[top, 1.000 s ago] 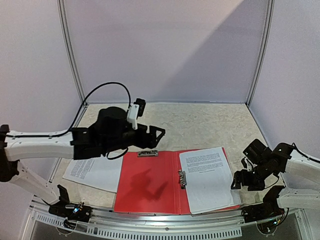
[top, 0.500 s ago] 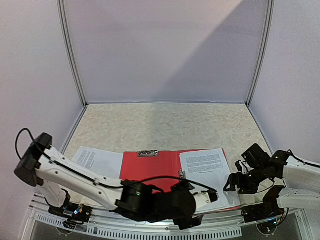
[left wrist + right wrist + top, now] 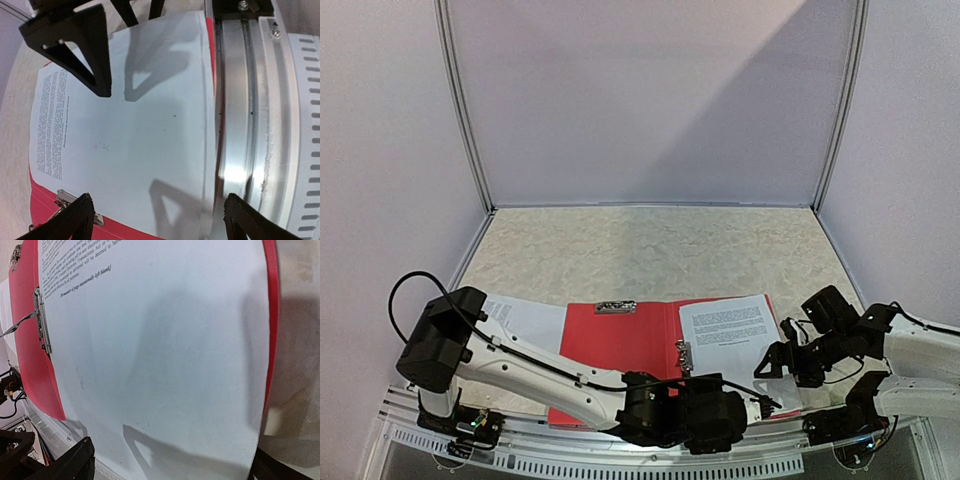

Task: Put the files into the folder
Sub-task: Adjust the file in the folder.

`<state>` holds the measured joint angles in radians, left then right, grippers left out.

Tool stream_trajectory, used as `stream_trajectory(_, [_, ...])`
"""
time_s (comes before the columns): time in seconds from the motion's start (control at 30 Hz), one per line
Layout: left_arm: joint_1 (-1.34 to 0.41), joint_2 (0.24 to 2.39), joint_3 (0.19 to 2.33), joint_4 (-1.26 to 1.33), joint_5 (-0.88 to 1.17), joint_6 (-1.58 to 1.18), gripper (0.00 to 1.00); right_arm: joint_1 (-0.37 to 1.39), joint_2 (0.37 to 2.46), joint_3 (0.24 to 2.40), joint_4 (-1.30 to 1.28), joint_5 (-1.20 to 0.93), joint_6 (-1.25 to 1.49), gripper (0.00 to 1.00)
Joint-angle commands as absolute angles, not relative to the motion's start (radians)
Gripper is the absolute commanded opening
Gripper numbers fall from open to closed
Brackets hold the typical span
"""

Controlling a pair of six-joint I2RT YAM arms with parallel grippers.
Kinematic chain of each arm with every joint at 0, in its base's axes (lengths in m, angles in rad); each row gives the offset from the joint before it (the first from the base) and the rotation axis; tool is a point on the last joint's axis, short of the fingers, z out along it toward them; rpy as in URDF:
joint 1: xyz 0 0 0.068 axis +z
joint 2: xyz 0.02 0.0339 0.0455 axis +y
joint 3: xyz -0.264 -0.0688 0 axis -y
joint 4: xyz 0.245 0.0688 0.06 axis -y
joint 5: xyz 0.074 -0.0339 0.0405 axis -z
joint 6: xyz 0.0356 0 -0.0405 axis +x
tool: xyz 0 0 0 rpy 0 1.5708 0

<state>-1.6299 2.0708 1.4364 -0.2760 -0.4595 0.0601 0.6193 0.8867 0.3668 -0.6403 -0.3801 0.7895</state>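
Your folder (image 3: pixel 620 345) lies open and flat at the near middle of the table (image 3: pixel 650 250), red inside up, with one clip (image 3: pixel 683 356) at the spine. One printed sheet (image 3: pixel 730 350) rests on the folder's right cover, text at its far end, and a strip of red shows along its right edge. A second sheet (image 3: pixel 525 325) lies on the table just left of the folder, partly under your left arm. That arm reaches rightward along the near rail (image 3: pixel 250 125). Your left gripper (image 3: pixel 765 404) hangs over the first sheet's near edge, jaws spread wide with nothing between them. Your right gripper (image 3: pixel 775 362) comes in from the right over the same sheet's right side, jaws likewise spread and empty.
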Motion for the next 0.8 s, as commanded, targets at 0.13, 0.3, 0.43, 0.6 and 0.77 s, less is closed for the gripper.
stream_trajectory(0.13, [-1.550,2.084,1.426,-0.290,-0.364,0.099,0.89,0.617,0.881,0.310,-0.586,-0.409,0.819,0.94])
stream_trajectory(0.3, [-1.552,2.070,1.435,-0.289,-0.227,0.113,0.91,0.617,0.883,0.310,-0.580,-0.410,0.819,0.94])
stream_trajectory(0.43, [-1.552,2.094,1.451,-0.299,-0.213,0.108,0.91,0.618,0.888,0.307,-0.574,-0.411,0.818,0.94])
stream_trajectory(0.6, [-1.543,2.144,1.485,-0.345,-0.293,0.105,0.89,0.617,0.888,0.305,-0.574,-0.411,0.813,0.94])
stream_trajectory(0.77, [-1.518,2.153,1.484,-0.359,-0.305,0.100,0.84,0.617,0.892,0.305,-0.574,-0.411,0.809,0.94])
